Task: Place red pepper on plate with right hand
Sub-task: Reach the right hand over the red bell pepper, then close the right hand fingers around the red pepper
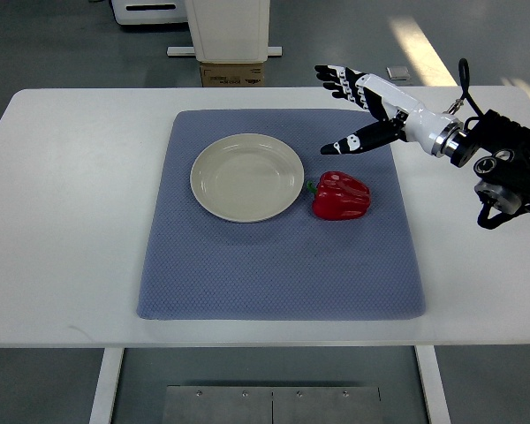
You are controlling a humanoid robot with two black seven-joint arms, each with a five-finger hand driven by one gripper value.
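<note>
Pepper lay mid-frame beside the plate; my right fingers, spread and empty above it, needed lowering squarely.

Lab-like room: white table, grey floor, cardboard box behind.

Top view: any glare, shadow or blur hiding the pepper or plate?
Top view: lighting is even and soft; the pepper is sharp, with small highlights only; the plate has a mild sheen and a clear rim; the right hand is in focus, casting no shadow over either; a bright streak marks the floor beyond the table.
</note>
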